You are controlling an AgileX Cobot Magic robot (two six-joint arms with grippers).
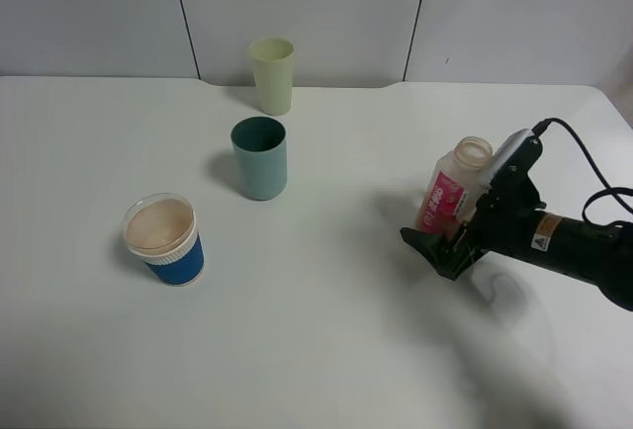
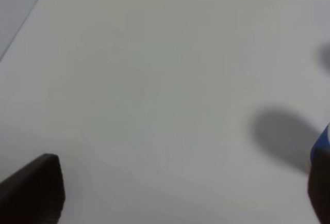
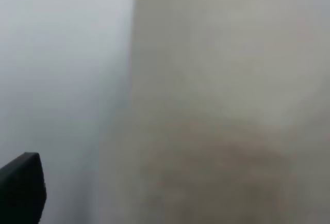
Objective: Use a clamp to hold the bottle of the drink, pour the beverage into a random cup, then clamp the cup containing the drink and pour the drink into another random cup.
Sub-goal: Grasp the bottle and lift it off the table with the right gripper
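The right clamp (image 1: 463, 214) straddles the bottle (image 1: 441, 202) on the bench (image 1: 316, 350), jaws apart either side. The left clamp (image 2: 183, 188) has its jaws wide apart too.

The picture is very blurred. Most of it is filled by a pale peach, translucent plastic bottle body (image 3: 227, 95), which stands very close to the camera. Its one visible edge runs nearly straight from top to bottom. Low on this surface there is a faint pink-brown tint; no letters or shapes can be read there. Beside the bottle lies a plain, pale grey-white background (image 3: 62, 53). In one corner a black, blunt gripper finger (image 3: 21, 189) shows in front of this background, apart from the bottle's edge.
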